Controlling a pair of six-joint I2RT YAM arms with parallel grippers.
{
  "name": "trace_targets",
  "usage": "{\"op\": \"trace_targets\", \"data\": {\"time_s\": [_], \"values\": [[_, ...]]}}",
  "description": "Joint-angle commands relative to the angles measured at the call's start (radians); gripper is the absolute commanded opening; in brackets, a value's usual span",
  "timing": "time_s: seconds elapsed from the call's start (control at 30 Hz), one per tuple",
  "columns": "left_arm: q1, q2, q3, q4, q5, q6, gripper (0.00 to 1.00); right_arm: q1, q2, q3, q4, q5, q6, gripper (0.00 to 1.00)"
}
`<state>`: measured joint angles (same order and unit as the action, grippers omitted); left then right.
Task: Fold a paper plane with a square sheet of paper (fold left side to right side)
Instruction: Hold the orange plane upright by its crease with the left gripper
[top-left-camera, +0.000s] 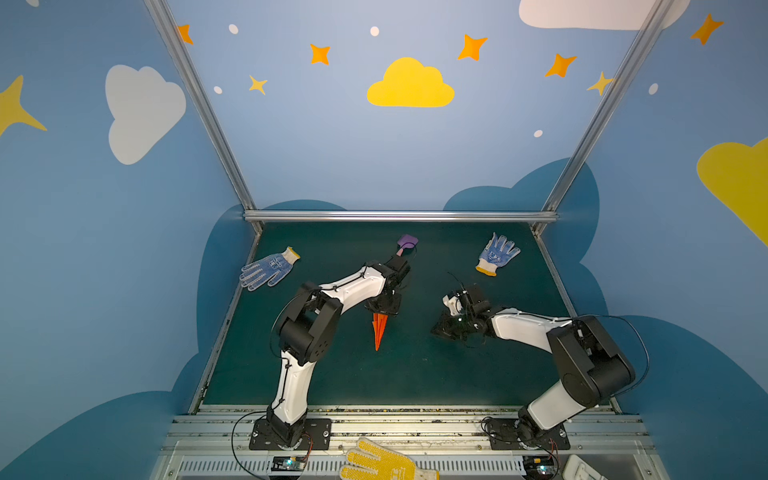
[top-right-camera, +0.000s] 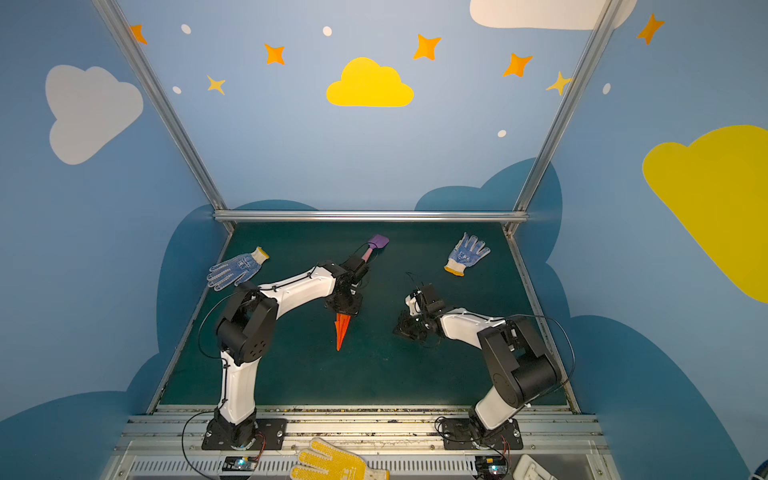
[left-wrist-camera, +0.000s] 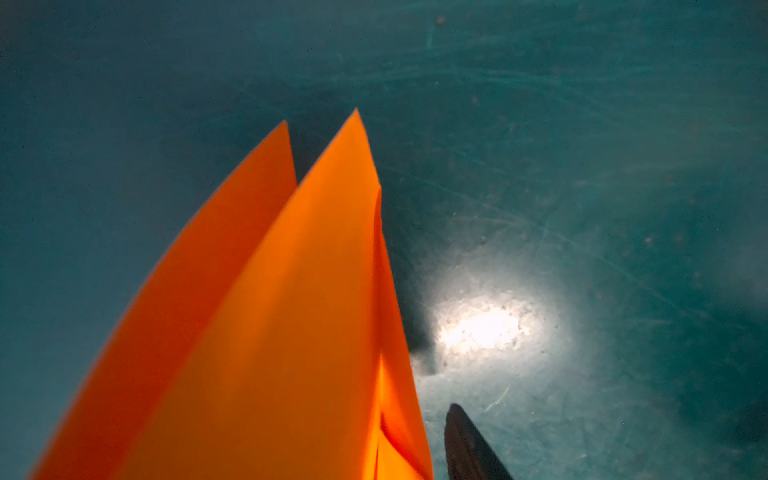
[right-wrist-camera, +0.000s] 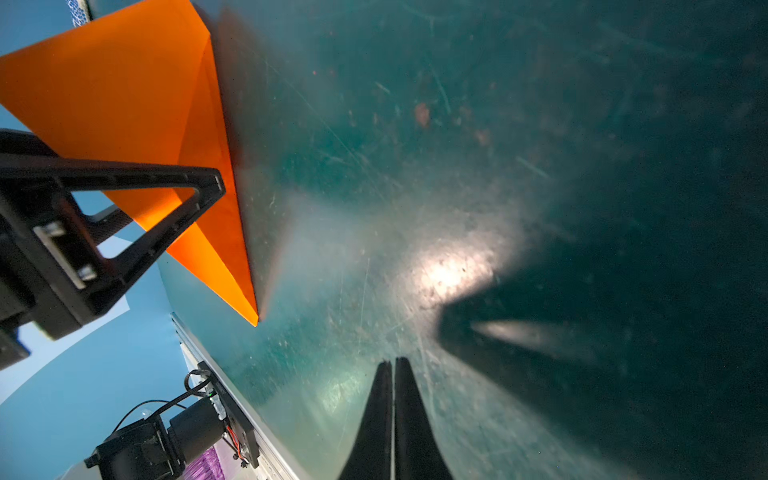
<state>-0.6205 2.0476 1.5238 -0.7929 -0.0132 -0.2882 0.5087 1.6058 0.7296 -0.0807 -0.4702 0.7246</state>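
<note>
Left gripper (top-left-camera: 384, 308) hovers over the paper plane (top-left-camera: 379, 330) on the mat (top-left-camera: 415, 374) in a top view; left wrist shows a fingertip (left-wrist-camera: 469, 449) clear of it, jaws apart; right wrist shows right gripper (right-wrist-camera: 392, 415) pinched together; unsupported, the plane may topple

top views: high front, whole mat (top-left-camera: 415, 374) | wrist views: close, same mat

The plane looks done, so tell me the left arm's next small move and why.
Probably lift the left gripper straight up, clear of the paper plane. The plane is a creased dart resting on the mat, and the one finger in the left wrist view stands off the paper.
</note>
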Motion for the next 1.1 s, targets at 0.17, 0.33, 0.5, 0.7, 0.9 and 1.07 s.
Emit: {"op": "trace_targets", "data": {"time_s": [0.17,0.33,0.5,0.7,0.9,1.07], "values": [[-0.001,-0.114,-0.037,0.047,-0.006,-0.021,0.54,0.004,0.014,0.001,-0.021,0.015,-0.014,0.00],[0.003,-0.113,-0.042,0.050,-0.004,-0.016,0.39,0.004,0.014,0.000,-0.021,0.018,-0.013,0.00],[0.007,-0.100,-0.047,0.055,-0.001,-0.016,0.37,0.003,0.011,-0.002,-0.021,0.020,-0.013,0.00],[0.008,-0.082,-0.072,0.070,0.002,-0.020,0.37,0.000,0.005,-0.004,-0.024,0.021,-0.014,0.00],[0.008,-0.068,-0.099,0.086,-0.001,-0.023,0.40,-0.002,-0.004,-0.004,-0.029,0.024,-0.014,0.00],[0.007,-0.057,-0.117,0.099,-0.002,-0.025,0.40,-0.005,-0.015,-0.005,-0.036,0.028,-0.016,0.00]]}}
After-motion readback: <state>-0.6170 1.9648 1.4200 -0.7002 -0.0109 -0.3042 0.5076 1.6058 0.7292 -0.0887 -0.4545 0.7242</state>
